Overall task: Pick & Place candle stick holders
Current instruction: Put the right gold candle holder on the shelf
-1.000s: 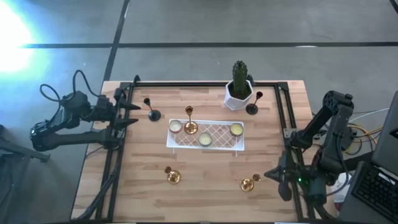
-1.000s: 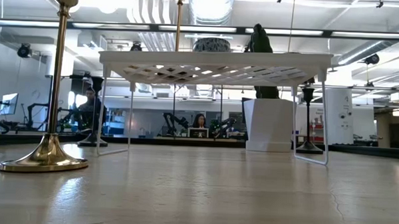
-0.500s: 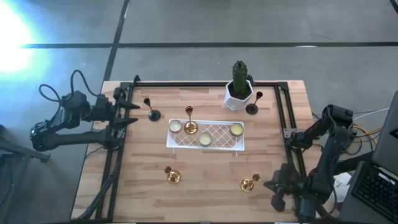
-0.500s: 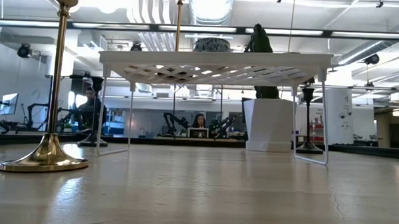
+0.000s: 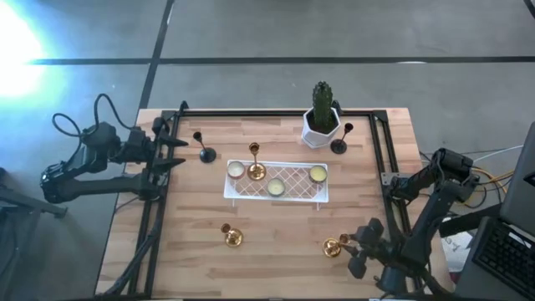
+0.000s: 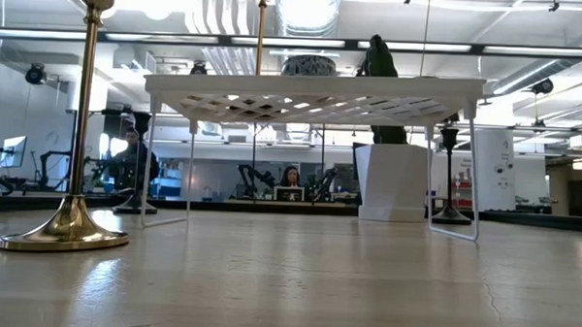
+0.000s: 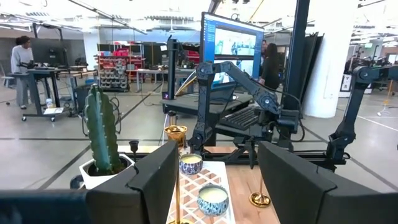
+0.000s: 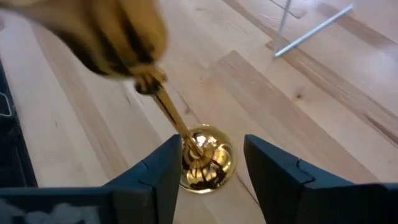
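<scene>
While my right gripper [image 5: 358, 251] sits just beside the gold holder [image 5: 334, 246] at the near right of the white wire rack [image 5: 276, 181], I treat the step in hand as lining up a grasp on its stem. In the right wrist view the fingers [image 8: 155, 171] stand apart with the stem and round base [image 8: 205, 163] between them, nothing clenched yet. I judge the best approach is to centre the thin stem between the fingers, come in level, and close low on the stem, gently, because the shiny metal looks slippery and the holder looks top-heavy and easy to tip.

The other holders sit around the rack: a second gold holder [image 5: 231, 235] near its front left, a third gold one [image 5: 255, 164] at its left end, one black holder [image 5: 204, 148] to its left, and another black holder [image 5: 341, 139] beyond its right end, just beside the cactus pot [image 5: 321, 127]. The left gripper [image 5: 171, 149] waits at the left edge of the table [image 5: 276, 251], well left of the rack, fingers parted and grasping nothing.

Several things are hard to read. The cup of the target holder is a blur close to the right wrist camera, so I cannot judge its tilt. From above I cannot tell whether the fingers already touch the stem. The low view shows two gold holders, the black ones, the cactus pot and the rack; the working gripper is not in it.
</scene>
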Robot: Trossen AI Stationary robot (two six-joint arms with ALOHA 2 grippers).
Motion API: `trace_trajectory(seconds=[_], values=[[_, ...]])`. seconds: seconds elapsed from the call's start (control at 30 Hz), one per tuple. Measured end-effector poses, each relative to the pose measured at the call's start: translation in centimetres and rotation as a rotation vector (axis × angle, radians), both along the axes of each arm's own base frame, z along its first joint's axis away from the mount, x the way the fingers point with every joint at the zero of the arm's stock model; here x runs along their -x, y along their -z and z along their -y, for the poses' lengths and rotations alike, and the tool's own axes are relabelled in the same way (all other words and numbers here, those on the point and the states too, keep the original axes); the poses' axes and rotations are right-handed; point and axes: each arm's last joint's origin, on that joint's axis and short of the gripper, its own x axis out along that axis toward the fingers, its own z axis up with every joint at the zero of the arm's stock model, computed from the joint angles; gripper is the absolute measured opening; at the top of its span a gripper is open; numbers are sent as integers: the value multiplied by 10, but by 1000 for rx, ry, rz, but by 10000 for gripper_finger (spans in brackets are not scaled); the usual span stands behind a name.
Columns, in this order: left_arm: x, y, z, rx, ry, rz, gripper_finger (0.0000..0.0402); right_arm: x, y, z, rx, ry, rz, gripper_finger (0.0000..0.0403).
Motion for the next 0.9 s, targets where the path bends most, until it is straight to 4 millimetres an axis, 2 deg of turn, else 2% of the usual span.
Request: trace_trajectory(seconds=[0.17,0.37,0.47,0.6,0.67,0.77,0.9], values=[[0,0,0,-5,0,0,227,-12,-1,0,-8,-23,12,166],[0,0,0,-13,0,0,227,-24,-2,1,4,-61,24,139],[0,0,0,-13,-1,-1,227,-28,-2,4,14,-53,19,106],[0,0,0,-12,0,-3,227,-29,-2,5,23,-56,16,26],[0,0,0,-11,-1,-3,227,-29,-4,6,19,-56,18,17],[0,0,0,-11,-1,-3,227,-30,-15,6,2,-60,24,13],[0,0,0,-10,-1,-3,227,-37,-50,18,29,-90,35,13]])
